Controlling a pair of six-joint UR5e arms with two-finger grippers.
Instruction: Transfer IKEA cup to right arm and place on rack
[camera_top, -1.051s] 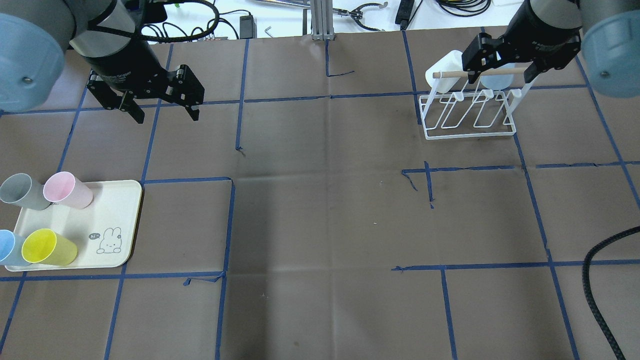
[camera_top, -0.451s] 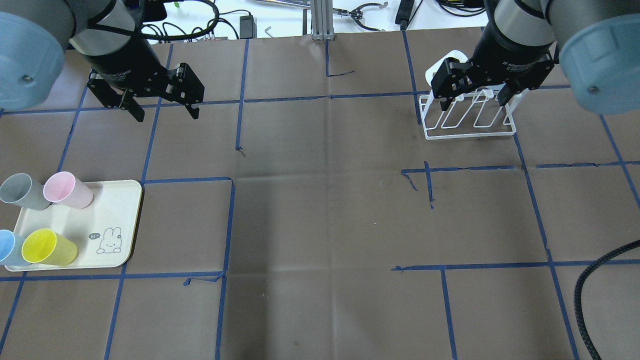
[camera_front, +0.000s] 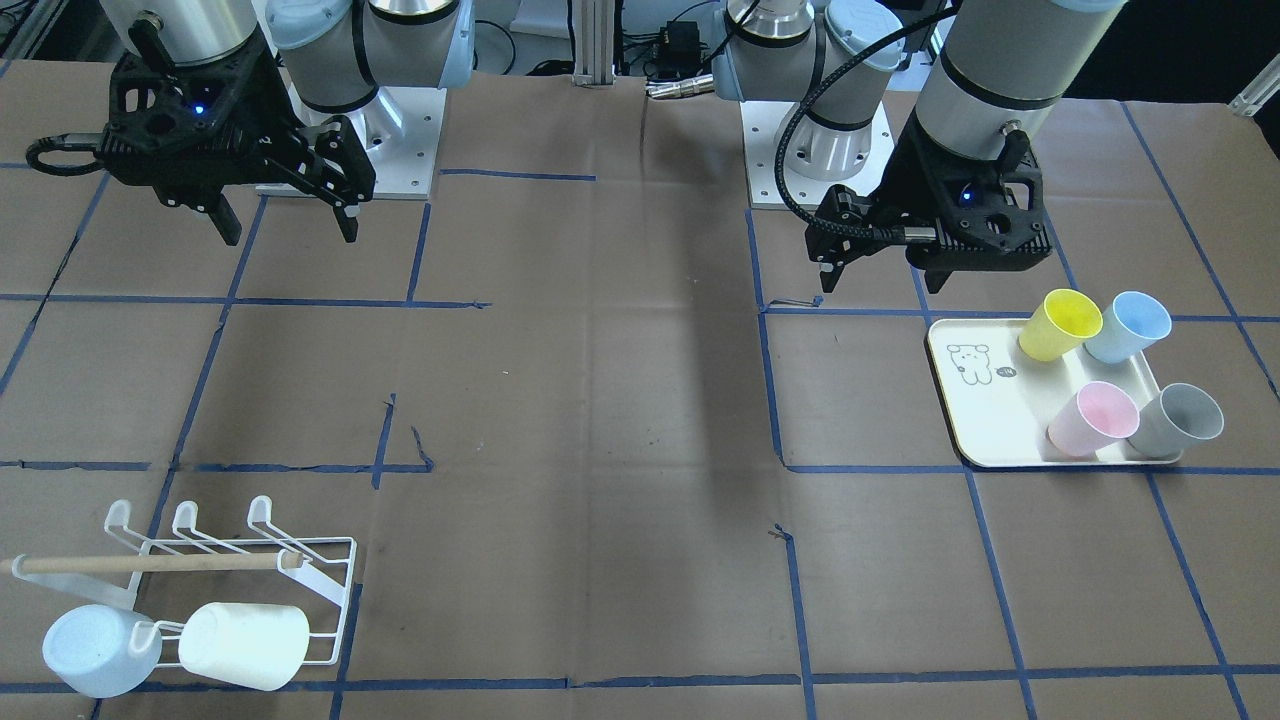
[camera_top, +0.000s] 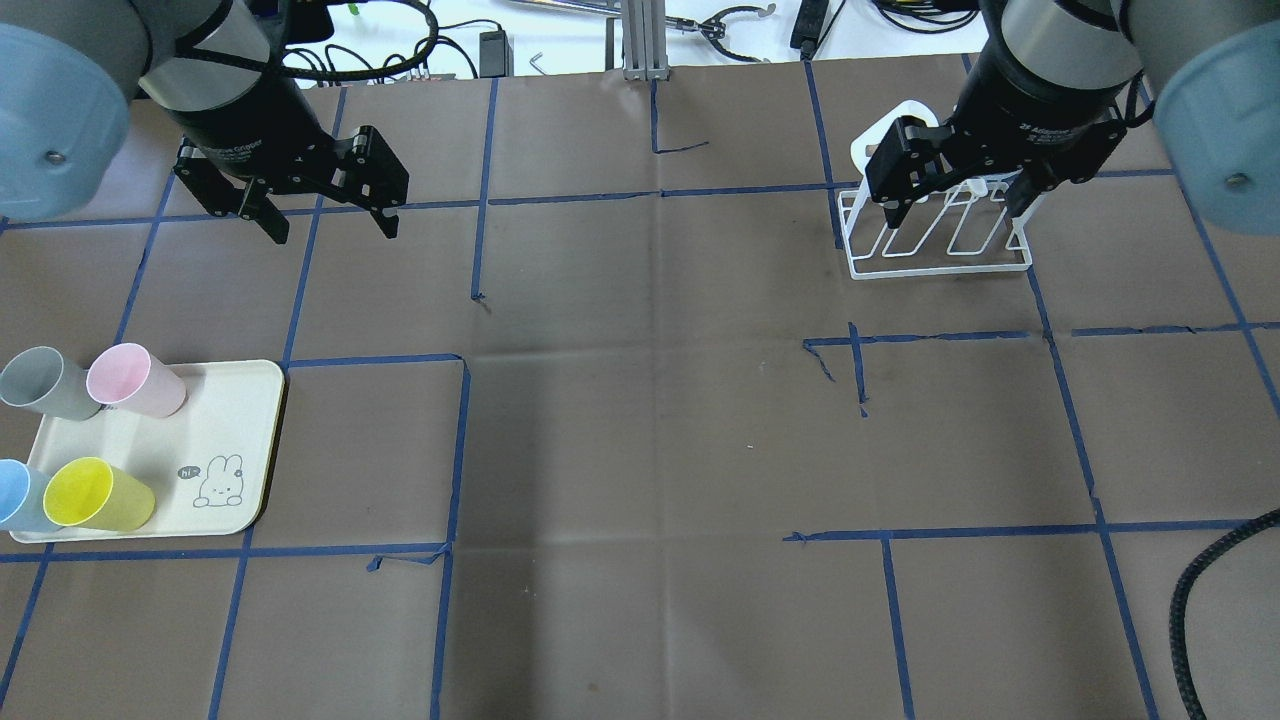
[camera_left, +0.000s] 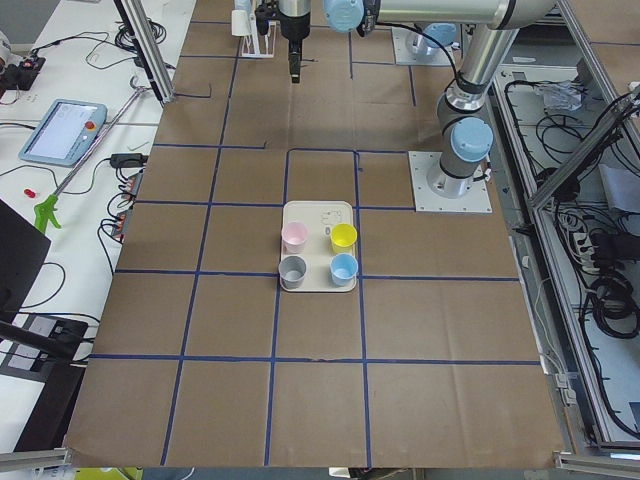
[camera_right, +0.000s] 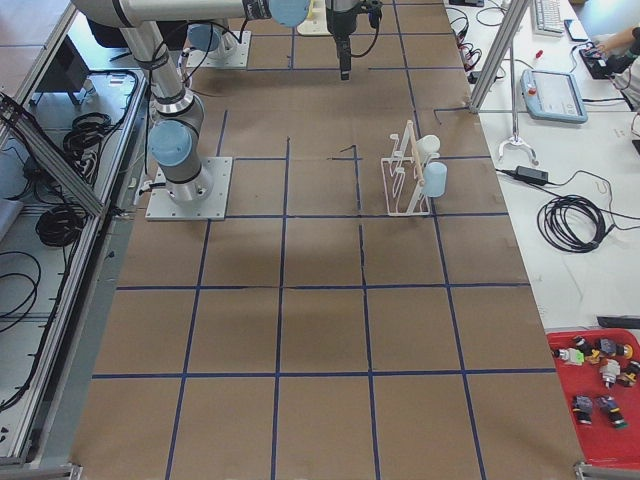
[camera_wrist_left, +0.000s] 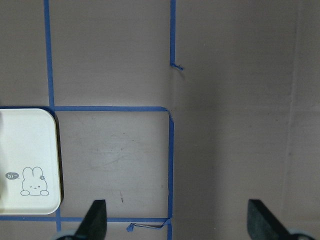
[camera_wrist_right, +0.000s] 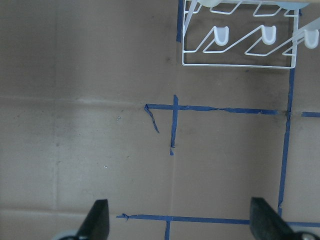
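Note:
Several IKEA cups stand upright on the cream tray (camera_top: 225, 420) at the near left: yellow (camera_top: 95, 495), pink (camera_top: 135, 380), grey (camera_top: 45, 383) and blue (camera_top: 12, 495). My left gripper (camera_top: 332, 230) hangs open and empty well above and beyond the tray. The white wire rack (camera_top: 940, 250) sits at the far right, and its far side holds a white cup (camera_front: 245, 645) and a pale blue cup (camera_front: 95, 650). High over the table on the near side of the rack, my right gripper (camera_top: 955, 213) is open with nothing between its fingers, and it hides most of those two cups in the overhead view.
Brown paper with blue tape lines covers the table (camera_top: 640, 420). A thick braided black cable (camera_top: 1200, 590) loops in at the near right. Cables and tools lie beyond the far edge. The left wrist view shows the tray corner (camera_wrist_left: 30, 160), and the right wrist view shows the rack (camera_wrist_right: 240, 50).
My right gripper, still open, has drawn back from the rack's dowel toward the near side and now covers the rack's cups. The left gripper has barely moved.

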